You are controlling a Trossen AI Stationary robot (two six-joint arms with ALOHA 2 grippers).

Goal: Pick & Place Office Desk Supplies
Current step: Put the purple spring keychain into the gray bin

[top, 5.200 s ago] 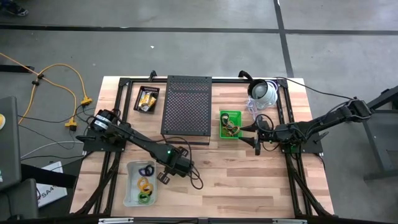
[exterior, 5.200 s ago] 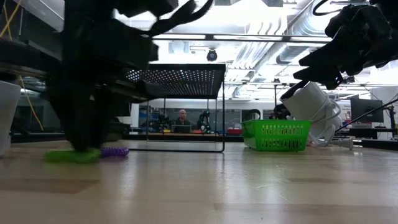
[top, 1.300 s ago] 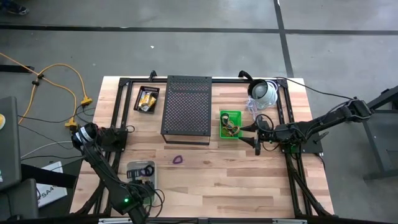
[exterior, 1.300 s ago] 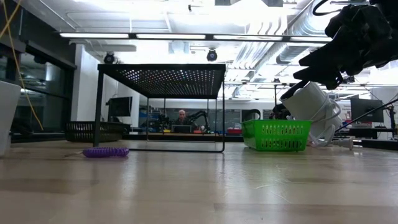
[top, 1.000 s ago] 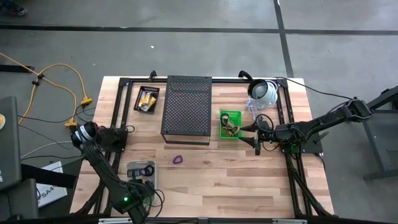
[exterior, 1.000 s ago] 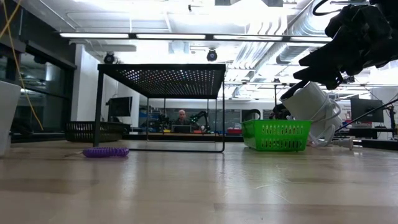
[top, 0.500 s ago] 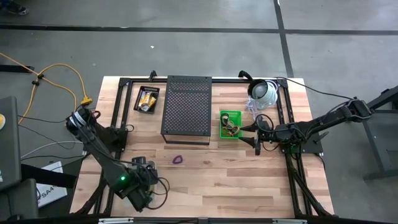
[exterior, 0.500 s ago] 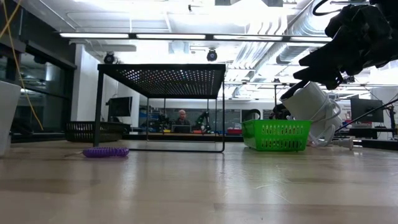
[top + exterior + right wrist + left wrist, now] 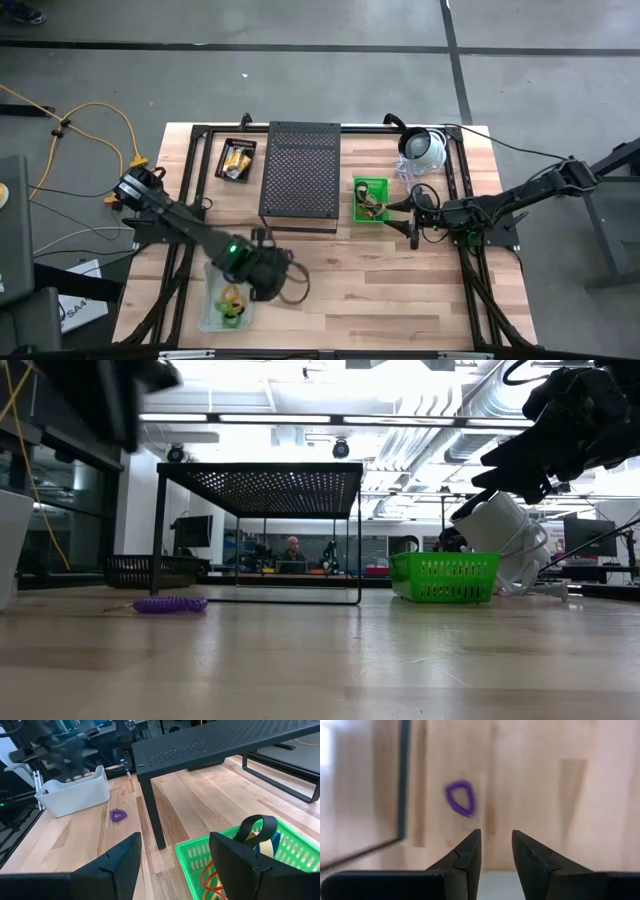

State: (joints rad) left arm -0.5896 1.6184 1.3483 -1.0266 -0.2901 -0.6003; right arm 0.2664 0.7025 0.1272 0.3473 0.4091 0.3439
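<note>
Left hand (image 9: pixel 494 840), fingers apart and empty, is hovering just short of the purple loop (image 9: pixel 459 798) lying loose on the counter (image 9: pixel 380 280). Several loops are sitting in the white bin (image 9: pixel 210 312); right hand (image 9: pixel 172 851) is waiting open beside the green basket (image 9: pixel 235 851).

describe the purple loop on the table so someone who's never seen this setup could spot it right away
Start at the black perforated metal stand in the middle of the wooden table. Just in front of its left front leg, toward the white bin, a small purple loop lies flat on bare wood. It is the only loose loop outside any container.
</note>
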